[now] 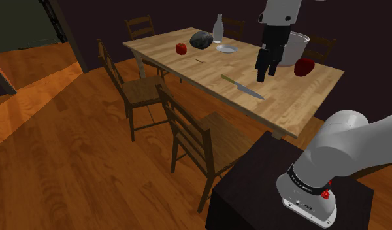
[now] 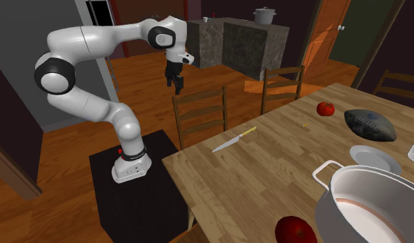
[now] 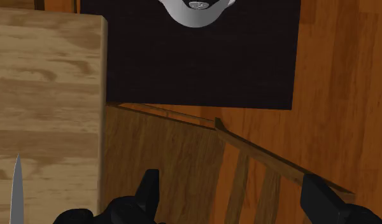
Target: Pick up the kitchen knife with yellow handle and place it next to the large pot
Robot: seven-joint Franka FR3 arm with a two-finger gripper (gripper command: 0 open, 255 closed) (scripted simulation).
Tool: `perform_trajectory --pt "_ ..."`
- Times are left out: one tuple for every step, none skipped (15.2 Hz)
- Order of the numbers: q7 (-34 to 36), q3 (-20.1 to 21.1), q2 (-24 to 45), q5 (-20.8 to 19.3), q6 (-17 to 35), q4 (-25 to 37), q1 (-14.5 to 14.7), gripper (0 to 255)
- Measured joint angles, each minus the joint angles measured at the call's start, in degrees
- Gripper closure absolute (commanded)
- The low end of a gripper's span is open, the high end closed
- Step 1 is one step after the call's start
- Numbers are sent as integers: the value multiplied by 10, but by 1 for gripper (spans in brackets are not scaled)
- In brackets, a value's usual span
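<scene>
Shoulder view: a plank-grained wooden table (image 1: 299, 108) carries a kitchen knife (image 1: 242, 87) with a slim yellow handle and a pointed grey blade. It lies flat near the edge facing the matt black box stand (image 1: 253, 189). A large round grey pot (image 1: 294, 53) with smooth walls stands further back, well apart from the kitchen knife, and a glossy red rounded fruit (image 1: 304, 66) sits just beside it. Also on the top are a small red tomato (image 1: 181, 48), a dark grey lumpy object (image 1: 201, 40), a round white plate (image 1: 226, 48) and a clear bottle (image 1: 218, 29). The all-black two-finger gripper (image 1: 266, 72) hangs in the air with its fingers parted, holding nothing. Slat-backed wooden chairs (image 1: 217, 140) line the table's side. Second exterior view: the gripper (image 2: 176, 84) is raised beyond the table's edge, above a chair back (image 2: 201, 112) and clear of the kitchen knife (image 2: 234, 139), which rests flat near the table's corner. The pot (image 2: 328, 210), pale inside, stands well apart toward that view's lower right. Wrist view: the fingers (image 3: 147, 191) stand wide apart with nothing between them. Below them lie a chair seat (image 3: 164, 146), the stand (image 3: 202, 57) and the grained table (image 3: 46, 95), where the blade tip of the kitchen knife (image 3: 16, 191) shows beside the gripper.
</scene>
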Motion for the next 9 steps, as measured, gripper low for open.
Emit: perform_trajectory --pt "0 0 0 0 0 0 0 0" --pt "-4 -3 3 -3 6 -2 -1 0" --pt "-10 -8 10 -9 17 -5 -4 0" --pt "-16 -14 20 -14 34 -10 -5 0" --pt "-23 -20 29 -20 52 -17 -8 0" --pt "-32 -27 38 -26 68 -20 -11 0" --pt "-38 -33 50 -31 86 -24 -13 0" --pt "-45 -39 57 -37 104 -32 -16 0" --pt "-50 -44 67 -41 122 -37 -18 0"
